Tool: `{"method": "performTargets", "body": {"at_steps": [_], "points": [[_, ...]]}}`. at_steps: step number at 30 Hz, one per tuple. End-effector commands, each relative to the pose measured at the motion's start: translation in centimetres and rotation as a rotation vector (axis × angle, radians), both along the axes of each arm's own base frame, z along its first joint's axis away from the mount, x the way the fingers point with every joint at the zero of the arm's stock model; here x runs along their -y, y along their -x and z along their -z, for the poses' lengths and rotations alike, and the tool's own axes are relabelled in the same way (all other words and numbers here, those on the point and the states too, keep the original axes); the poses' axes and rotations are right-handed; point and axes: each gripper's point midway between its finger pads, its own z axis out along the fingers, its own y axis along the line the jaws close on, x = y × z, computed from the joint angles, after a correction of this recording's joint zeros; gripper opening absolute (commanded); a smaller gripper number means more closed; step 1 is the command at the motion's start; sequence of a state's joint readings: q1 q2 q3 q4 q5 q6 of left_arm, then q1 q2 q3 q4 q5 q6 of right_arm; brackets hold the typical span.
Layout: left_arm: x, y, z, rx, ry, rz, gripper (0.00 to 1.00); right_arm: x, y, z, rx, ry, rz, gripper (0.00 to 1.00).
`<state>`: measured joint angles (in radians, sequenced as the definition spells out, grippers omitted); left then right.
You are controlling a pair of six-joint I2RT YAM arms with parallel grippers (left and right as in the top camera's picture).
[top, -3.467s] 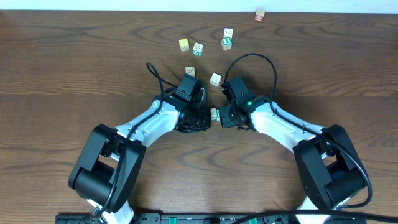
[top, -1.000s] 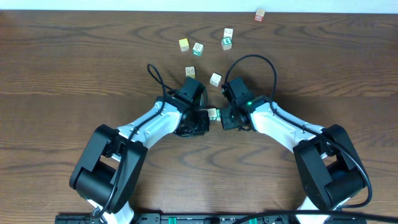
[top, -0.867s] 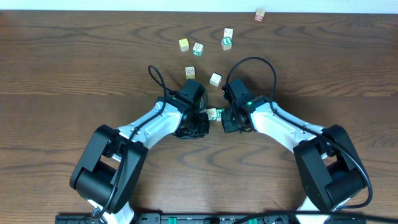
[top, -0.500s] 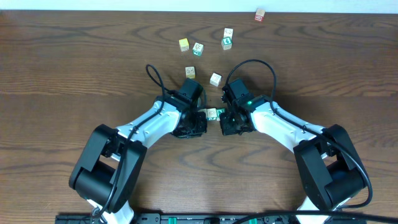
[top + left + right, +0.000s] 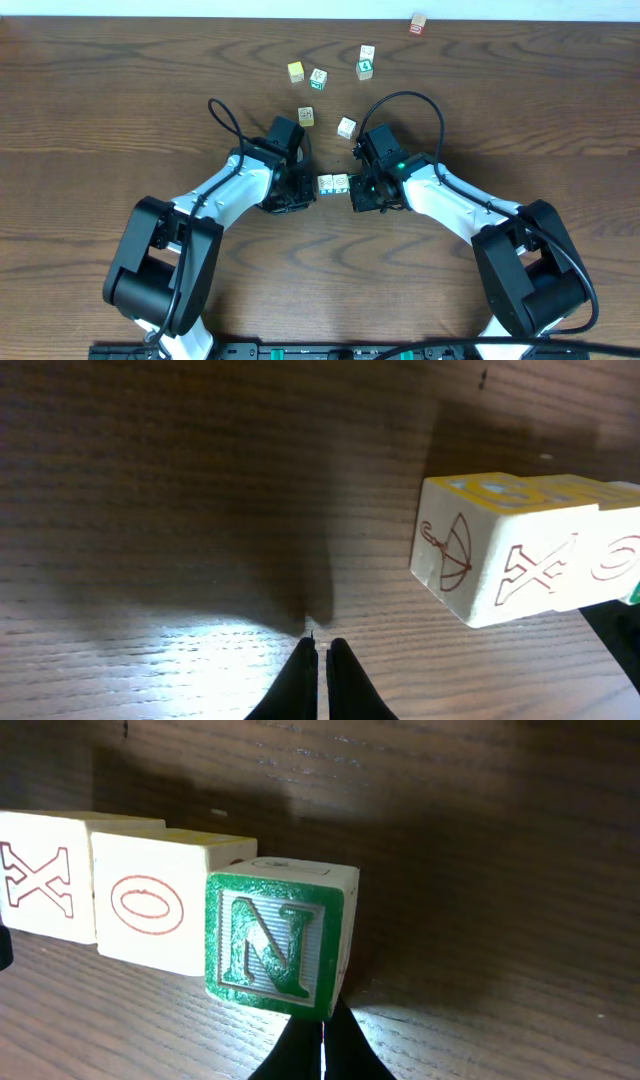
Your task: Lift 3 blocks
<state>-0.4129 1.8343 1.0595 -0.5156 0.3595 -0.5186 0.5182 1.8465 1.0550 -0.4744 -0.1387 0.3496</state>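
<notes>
The three blocks [image 5: 333, 183] sit touching in one row on the table [image 5: 120, 120], long axis running 9 to 3 o'clock; the left gripper [image 5: 320, 660], clenched on nothing, stands off the 9 o'clock end; the right gripper [image 5: 321, 1042], likewise clenched and empty, noses the green N block [image 5: 275, 945] (the nearer arm, I judge).

I see the N block [image 5: 275, 945] wearing a green hatched face with a green letter edged pale, on cream wood. The O block [image 5: 150, 910] and X block [image 5: 40, 875] are cream with red outlined letters (my left camera adds a red-line umbrella). The table [image 5: 500, 870] is dark brown woodgrain.
</notes>
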Motion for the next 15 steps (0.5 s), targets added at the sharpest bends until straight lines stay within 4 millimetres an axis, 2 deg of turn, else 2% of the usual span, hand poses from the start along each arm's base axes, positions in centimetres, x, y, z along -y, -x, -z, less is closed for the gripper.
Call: {"method": "performTargets", "body": {"at_steps": [1,15], "points": [[-0.21,-0.46,-0.60,0.032,-0.005,0.012,0.07,0.66,-0.18,0.58,-0.002,0.023,0.022,0.01],[-0.17,-0.57,-0.63,0.037,-0.003,0.012,0.07,0.59,-0.51,0.49,0.013,0.022,0.024,0.01]]}}
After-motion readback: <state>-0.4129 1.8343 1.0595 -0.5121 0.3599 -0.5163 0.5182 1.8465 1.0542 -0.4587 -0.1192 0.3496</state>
